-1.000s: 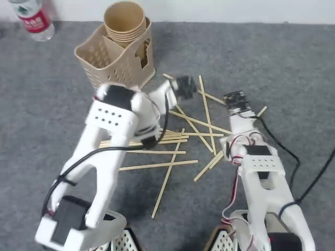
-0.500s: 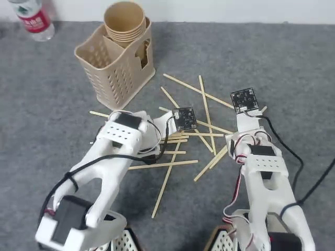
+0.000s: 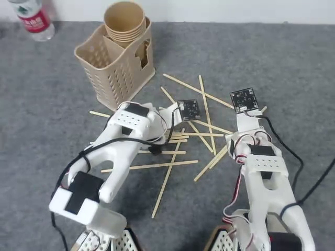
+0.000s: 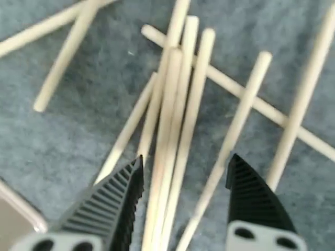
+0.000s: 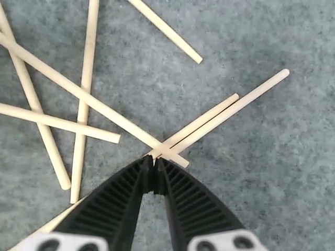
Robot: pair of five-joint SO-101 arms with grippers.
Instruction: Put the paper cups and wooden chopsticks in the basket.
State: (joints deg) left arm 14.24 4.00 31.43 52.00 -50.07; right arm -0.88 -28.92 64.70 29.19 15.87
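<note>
Several wooden chopsticks (image 3: 205, 107) lie scattered on the grey carpet in front of the tan basket (image 3: 112, 78). A stack of paper cups (image 3: 124, 21) stands inside the basket. My left gripper (image 4: 186, 158) is open, low over the pile, its fingers either side of a bundle of chopsticks (image 4: 172, 136). My right gripper (image 5: 155, 163) is shut with nothing held. Its tips sit over the middle of two chopsticks (image 5: 209, 117) that lie side by side. In the high view, the left arm (image 3: 131, 125) leans over the pile's left part and the right arm (image 3: 261, 162) stands at its right.
A plastic bottle (image 3: 32, 18) with a red label lies at the far left corner, behind the basket. Bare carpet stretches to the right of the chopsticks and along the back wall.
My left arm has swung back from beside the basket and come down over the chopstick bundle. My right wrist shifted slightly right, then stayed still.
</note>
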